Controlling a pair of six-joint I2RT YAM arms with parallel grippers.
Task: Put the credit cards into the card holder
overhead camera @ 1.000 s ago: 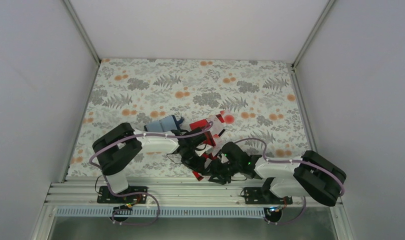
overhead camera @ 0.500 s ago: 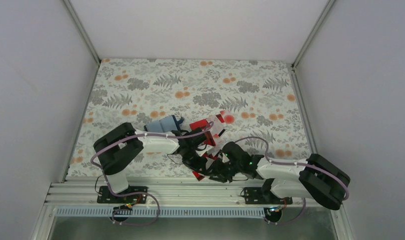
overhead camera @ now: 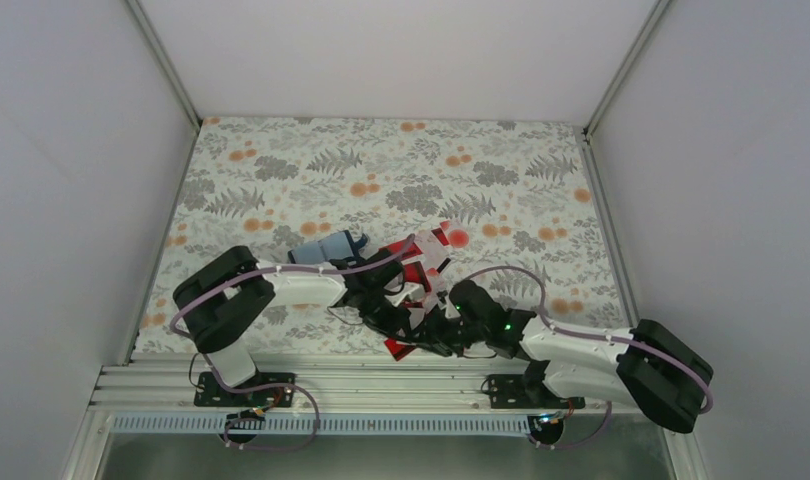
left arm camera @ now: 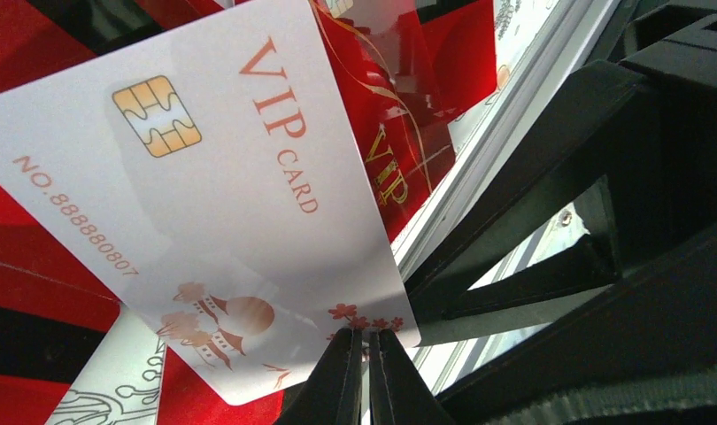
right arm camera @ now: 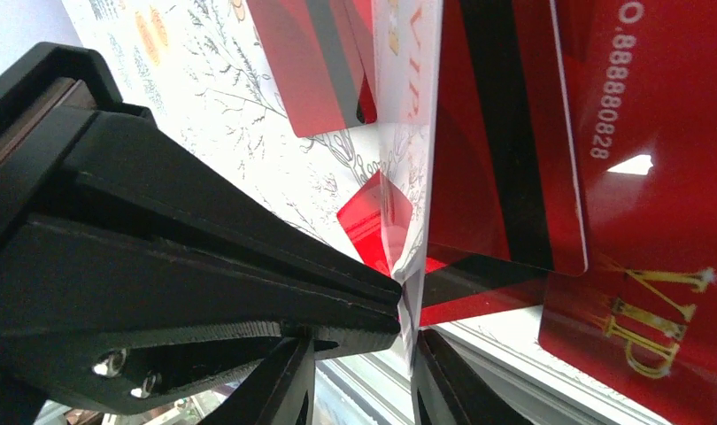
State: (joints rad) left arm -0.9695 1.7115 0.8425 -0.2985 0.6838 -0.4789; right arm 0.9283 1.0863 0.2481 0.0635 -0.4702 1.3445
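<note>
The white card is held at one corner of its near short edge by the left tool, whose fingertips are pressed together on it with no gap. From that pinch its long axis runs away from the tool, chip end farthest out, with the printed face toward the left wrist camera. It sits raised above the red cards, which lie overlapping on the counter close to its near edge.

From the right wrist the same card shows edge-on, a thin pale line rising between the fingers of the right tool. That tool is parted by a narrow gap around the card's edge, and the card lies just beside one finger; whether they touch I cannot tell.

The holder lies on the counter to the left of the pile, apart from both tools.
</note>
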